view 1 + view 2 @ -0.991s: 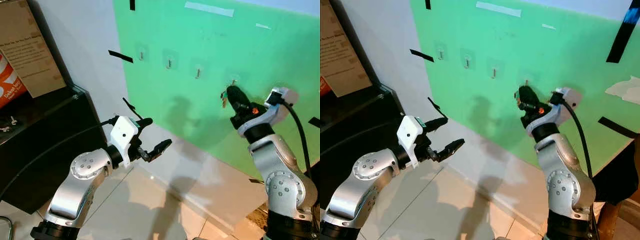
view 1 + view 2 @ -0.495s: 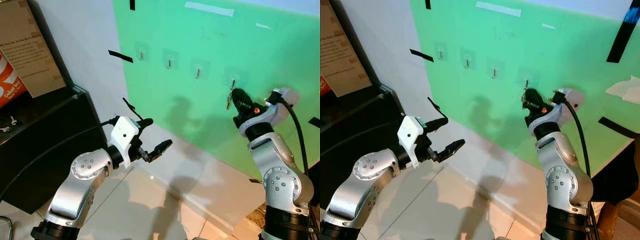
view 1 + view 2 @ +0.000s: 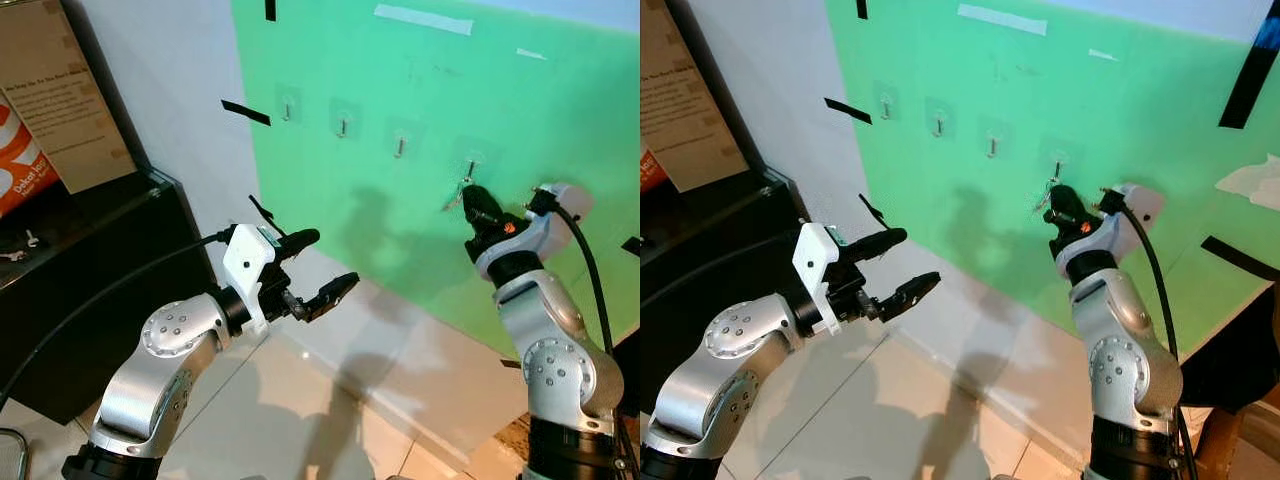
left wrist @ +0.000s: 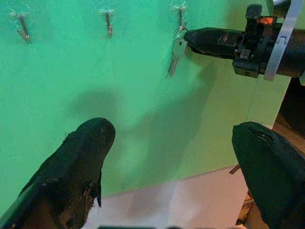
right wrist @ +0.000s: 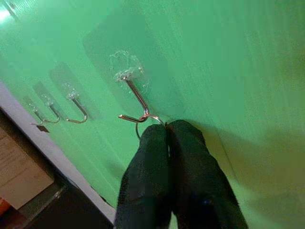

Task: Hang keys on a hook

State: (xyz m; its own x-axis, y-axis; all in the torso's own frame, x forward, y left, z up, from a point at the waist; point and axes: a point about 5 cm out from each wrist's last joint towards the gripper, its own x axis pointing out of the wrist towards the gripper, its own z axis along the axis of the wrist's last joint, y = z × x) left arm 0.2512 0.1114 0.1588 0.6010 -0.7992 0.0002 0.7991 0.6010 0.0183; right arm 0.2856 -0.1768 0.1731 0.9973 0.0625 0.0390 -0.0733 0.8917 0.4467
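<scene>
Keys (image 4: 175, 56): hung from the fourth hook (image 5: 135, 98).
Right pincer (image 5: 167, 131): clamped on the keys' ring.
Left pincer (image 3: 322, 266): fingers apart, mid-air.

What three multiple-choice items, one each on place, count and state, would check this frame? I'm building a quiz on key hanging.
1. The key ring sits on which hook?
A. the one nearest the right gripper
B. the one farthest from it
C. none

2. How many hooks are on the green board?
A. two
B. four
C. six

3. The left gripper is
A. shut on the keys
B. open, holding nothing
C. on a hook

Answers: A, the ring loops that hook; B, four in a row; B, its fingers are spread apart.
</scene>
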